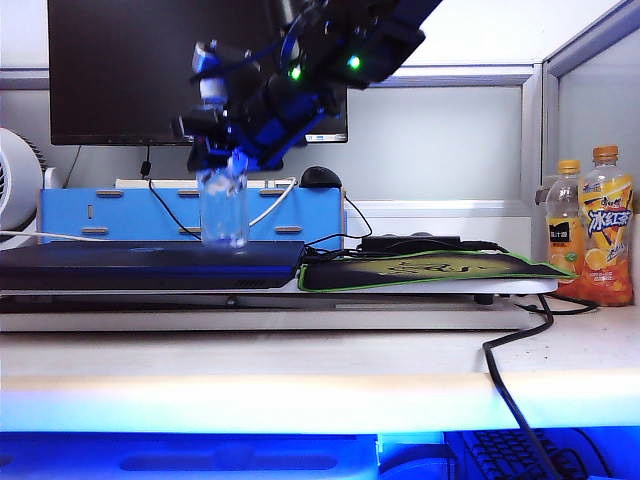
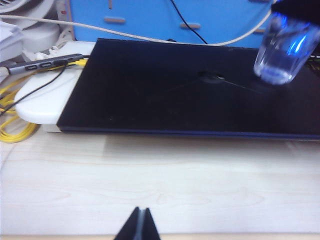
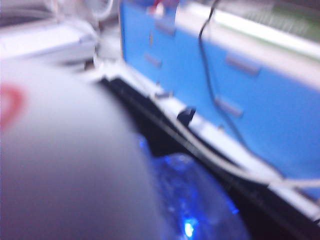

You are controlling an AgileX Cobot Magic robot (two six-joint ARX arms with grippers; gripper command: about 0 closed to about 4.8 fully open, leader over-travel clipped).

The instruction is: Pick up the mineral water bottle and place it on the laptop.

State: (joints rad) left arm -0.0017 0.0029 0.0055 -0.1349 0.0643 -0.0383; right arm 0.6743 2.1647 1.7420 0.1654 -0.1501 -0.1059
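Note:
The mineral water bottle [image 1: 222,210] hangs upright in my right gripper [image 1: 228,165], which is shut on its upper part. Its clear base sits right at the closed lid of the laptop [image 1: 150,265], near the lid's right end; whether it touches I cannot tell. In the left wrist view the bottle [image 2: 280,50] shows over the laptop [image 2: 165,95], at its far right. The blurred bottle [image 3: 65,160] fills the left and lower part of the right wrist view, hiding the fingers, with the laptop [image 3: 165,142] beyond it. My left gripper [image 2: 140,215] is shut and empty over the pale desk, in front of the laptop.
A black monitor [image 1: 130,70] and a blue box [image 1: 120,215] stand behind the laptop. To the right lie a green-edged mouse pad [image 1: 430,270], a black mouse [image 1: 320,177] and two orange drink bottles [image 1: 605,225]. Cables [image 2: 12,125] and a white stand [image 2: 47,100] lie beside the laptop.

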